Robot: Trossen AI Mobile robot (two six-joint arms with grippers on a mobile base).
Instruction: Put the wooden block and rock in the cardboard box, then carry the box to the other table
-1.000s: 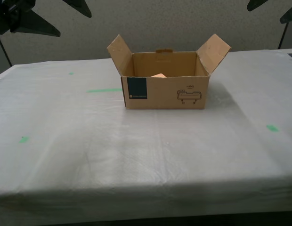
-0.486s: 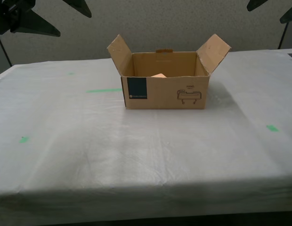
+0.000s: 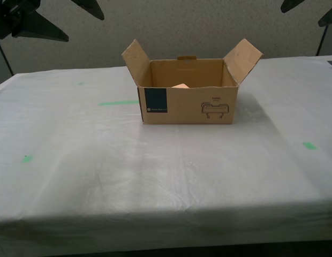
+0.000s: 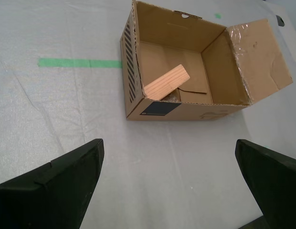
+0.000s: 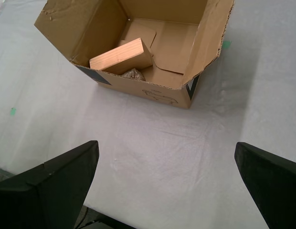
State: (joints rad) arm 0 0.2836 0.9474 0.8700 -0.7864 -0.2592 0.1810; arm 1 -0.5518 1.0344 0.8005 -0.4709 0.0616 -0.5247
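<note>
Cardboard box upright on cloth-draped counter, just above centre of exterior view, both side flaps splayed up and outward, top open. Dark blue label panel on near wall toward 9 o'clock, line drawing toward 3 o'clock of same wall, handle tab poking up from far wall. Wooden block inside box, tilted, one end propped against near wall by label corner, other end down on box floor; only tan tip showing over rim in exterior view. Rock also inside, tucked under raised end of block, touching near wall; mostly hidden, rough grey-brown surface just visible in first wrist view. Green tape strip on cloth at 9 o'clock of box, close to it; smaller green marks scattered well apart toward 4 and 8 o'clock. First pincer released, fingers spread wide, clear of box, nothing between them, hovering over bare cloth. Second pincer likewise released, fingers wide apart, empty, off the box. Dark arm parts visible at upper corners of exterior view, well above counter; cannot tell which arm is which there.
</note>
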